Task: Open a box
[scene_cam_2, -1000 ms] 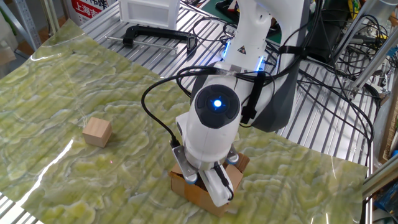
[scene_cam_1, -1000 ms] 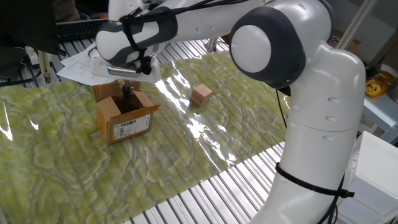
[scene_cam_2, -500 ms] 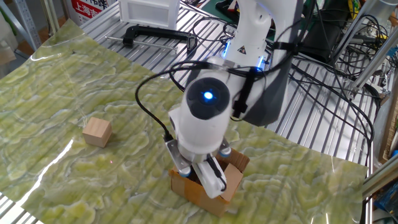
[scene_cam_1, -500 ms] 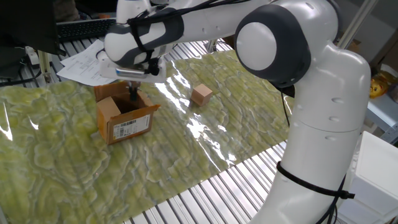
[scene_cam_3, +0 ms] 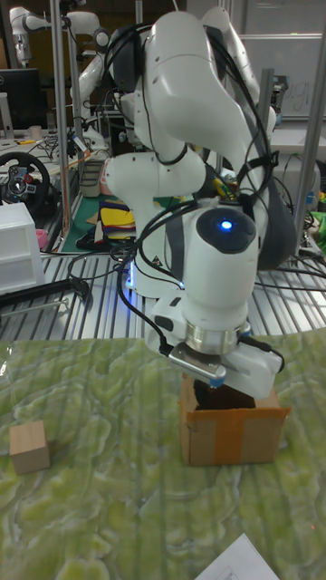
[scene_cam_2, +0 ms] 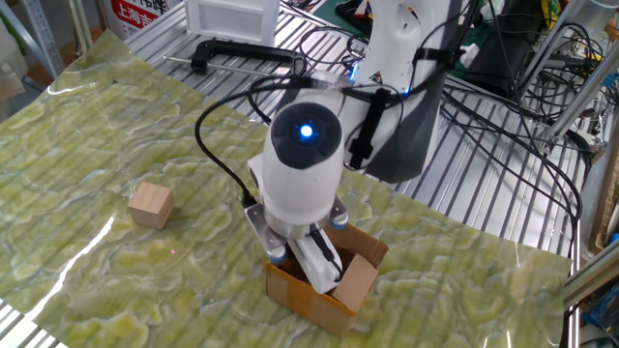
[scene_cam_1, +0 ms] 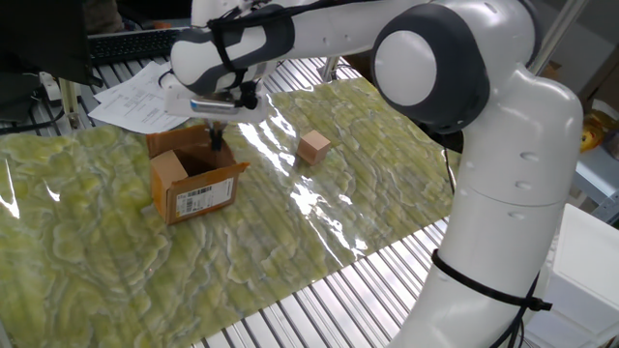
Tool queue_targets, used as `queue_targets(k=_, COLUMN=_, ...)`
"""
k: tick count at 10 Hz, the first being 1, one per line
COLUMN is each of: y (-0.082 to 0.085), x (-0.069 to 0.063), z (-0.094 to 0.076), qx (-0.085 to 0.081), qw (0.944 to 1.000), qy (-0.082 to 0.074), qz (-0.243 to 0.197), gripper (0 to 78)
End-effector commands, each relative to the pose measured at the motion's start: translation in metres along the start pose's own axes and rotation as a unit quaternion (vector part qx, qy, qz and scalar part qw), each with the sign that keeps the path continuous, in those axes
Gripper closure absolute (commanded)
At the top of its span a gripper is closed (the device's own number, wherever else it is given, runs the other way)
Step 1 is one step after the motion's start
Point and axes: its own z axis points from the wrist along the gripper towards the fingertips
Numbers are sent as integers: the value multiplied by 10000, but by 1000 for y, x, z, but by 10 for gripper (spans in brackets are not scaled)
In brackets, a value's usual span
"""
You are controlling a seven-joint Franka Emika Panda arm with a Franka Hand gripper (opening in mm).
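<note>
End effector [scene_cam_1: 217, 141] is at the opening of the cardboard box [scene_cam_1: 192, 186], left of frame centre on the worktop; flaps stand open, so opening looks nearly complete. Finger spacing cannot be determined.

claw [scene_cam_1: 217, 138] jaw gap indeterminate, box [scene_cam_1: 191, 180] interior hidden

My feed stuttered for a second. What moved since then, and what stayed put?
The gripper has drifted toward the far edge of the box; its fingers are still at the opening. It carries nothing visible. The box, flaps spread open, and the small tan cube have not shifted.
</note>
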Motion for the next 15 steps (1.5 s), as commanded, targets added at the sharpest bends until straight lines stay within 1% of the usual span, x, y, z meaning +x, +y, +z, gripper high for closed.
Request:
queue_targets(k=1, y=-13, x=-5, z=-10, qx=75, qw=9997, qy=-43, qz=-215, gripper=776)
queue_targets(k=3, y=-24, x=-12, z=-10, qx=88, qw=9994, qy=-63, qz=-331, gripper=776)
queue_targets(k=4, y=-25, x=-13, z=-10, qx=93, qw=9993, qy=-65, qz=-342, gripper=776)
queue_targets(k=5, y=-32, x=-19, z=-10, qx=93, qw=9991, qy=-70, qz=-408, gripper=776)
queue_targets(k=8, y=-42, x=-31, z=-2, qx=69, qw=9987, qy=-75, qz=-506, gripper=776)
queue_targets(k=10, y=-41, x=-33, z=3, qx=36, qw=9989, qy=-59, qz=-461, gripper=776)
queue_targets(k=15, y=-26, x=-29, z=31, qx=-6, qw=9993, qy=-111, qz=-365, gripper=776)
